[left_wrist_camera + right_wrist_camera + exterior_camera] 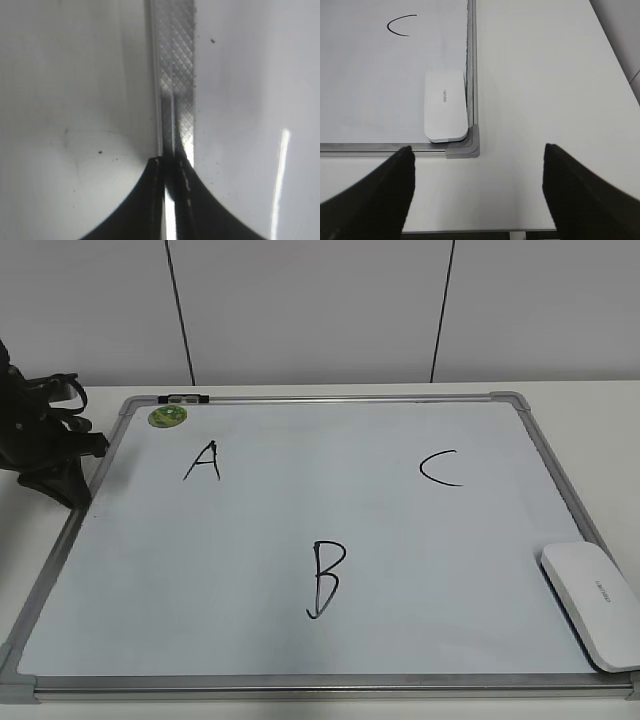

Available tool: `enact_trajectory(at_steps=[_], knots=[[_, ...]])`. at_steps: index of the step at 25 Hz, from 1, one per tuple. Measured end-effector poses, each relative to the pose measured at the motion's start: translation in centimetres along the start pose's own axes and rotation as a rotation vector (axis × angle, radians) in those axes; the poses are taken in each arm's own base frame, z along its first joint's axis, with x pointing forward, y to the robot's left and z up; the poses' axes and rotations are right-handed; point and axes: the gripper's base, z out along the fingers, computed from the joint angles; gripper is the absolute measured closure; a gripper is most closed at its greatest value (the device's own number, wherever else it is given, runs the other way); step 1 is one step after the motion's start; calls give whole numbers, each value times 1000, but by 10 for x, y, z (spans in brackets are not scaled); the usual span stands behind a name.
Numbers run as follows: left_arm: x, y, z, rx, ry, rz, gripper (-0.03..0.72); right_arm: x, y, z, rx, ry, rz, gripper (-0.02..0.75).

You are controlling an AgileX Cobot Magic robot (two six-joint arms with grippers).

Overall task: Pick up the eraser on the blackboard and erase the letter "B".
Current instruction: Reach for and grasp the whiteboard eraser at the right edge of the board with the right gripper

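Observation:
The white eraser (592,604) lies flat in the near right corner of the blackboard (300,680); it also shows in the right wrist view (445,106), against the frame. The black letter "B" (325,579) stands in the board's lower middle. My right gripper (477,150) is open and empty, above the bare table in front of the board's corner, short of the eraser; it is out of the exterior view. My left gripper (170,162) is shut and empty, its tips resting at the board's left frame edge (175,65); the left arm (50,445) is at the far left.
A black "A" (203,461) and a black "C" (440,469) are written on the board's upper part. A round green magnet (167,416) and a black clip (186,399) sit at the top left. The table's near edge (480,230) is just below my right fingers.

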Motion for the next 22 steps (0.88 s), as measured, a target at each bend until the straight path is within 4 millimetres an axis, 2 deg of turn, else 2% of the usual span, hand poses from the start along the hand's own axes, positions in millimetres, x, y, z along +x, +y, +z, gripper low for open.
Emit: enact_trajectory(at_steps=[1, 5, 9, 16, 22], knots=[[0, 0, 0, 0, 0, 0, 672, -3, 0, -1, 0, 1, 0, 148], [0, 0, 0, 0, 0, 0, 671, -36, 0, 8, -32, -4, 2, 148], [0, 0, 0, 0, 0, 0, 671, -66, 1, 31, -55, -66, 16, 148], [0, 0, 0, 0, 0, 0, 671, -90, 7, 82, -147, 130, -50, 148], [0, 0, 0, 0, 2, 0, 666, -99, 10, 132, -184, 340, -60, 148]])
